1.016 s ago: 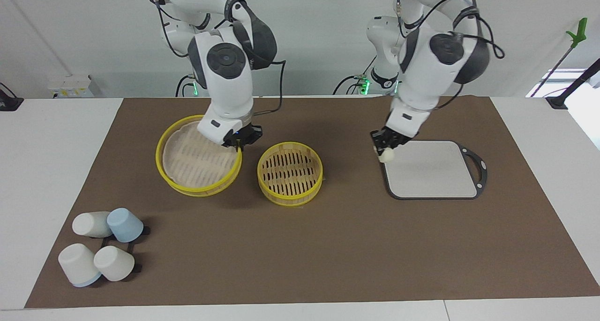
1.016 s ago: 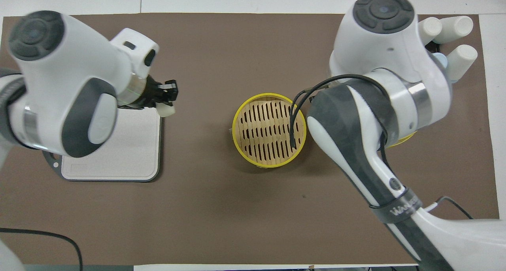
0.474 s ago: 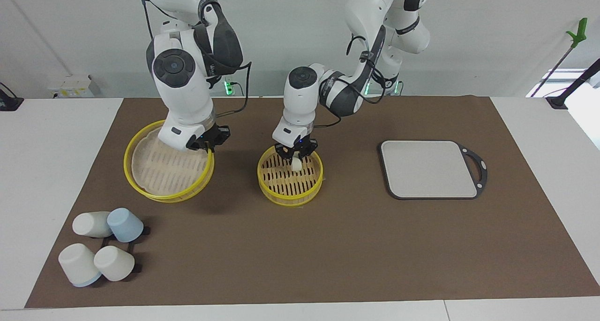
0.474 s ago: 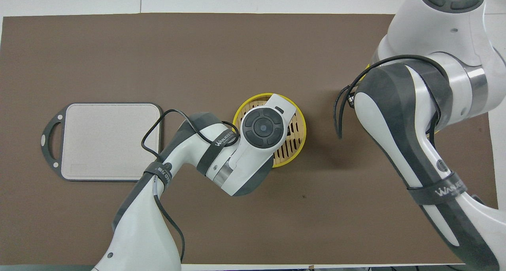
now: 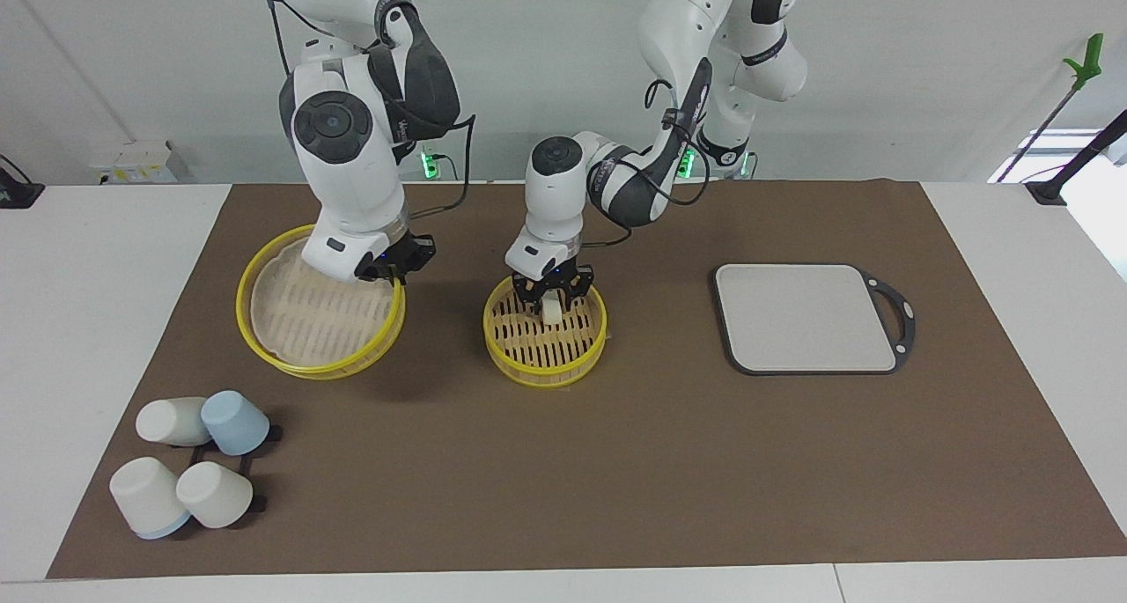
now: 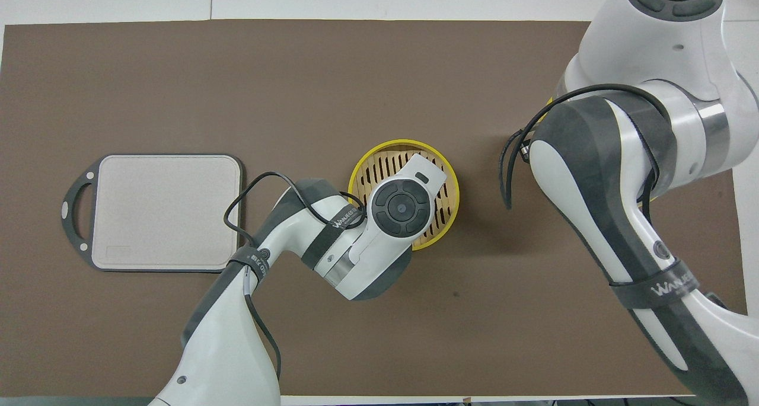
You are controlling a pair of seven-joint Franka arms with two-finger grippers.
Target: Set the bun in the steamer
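The steamer basket (image 5: 496,343) (image 6: 398,143), yellow-rimmed with a slatted floor, sits mid-table. The small cream bun (image 5: 552,309) rests inside it, on the slats toward the robots' side. My left gripper (image 5: 551,298) is down in the basket, open, with a finger on each side of the bun. In the overhead view the left hand hides both gripper and bun. My right gripper (image 5: 398,274) is shut on the rim of the larger yellow-rimmed steamer lid (image 5: 299,317), holding it tilted well above the mat, beside the basket toward the right arm's end.
A grey board with a black rim (image 5: 806,317) (image 6: 166,210) lies toward the left arm's end. Several white and blue cups (image 5: 194,462) lie tipped at the table corner farthest from the robots on the right arm's end.
The left arm carried the bun from over the grey board into the steamer basket, lowered it, and its fingers have parted. The right gripper shifted the lid toward the right arm's end.
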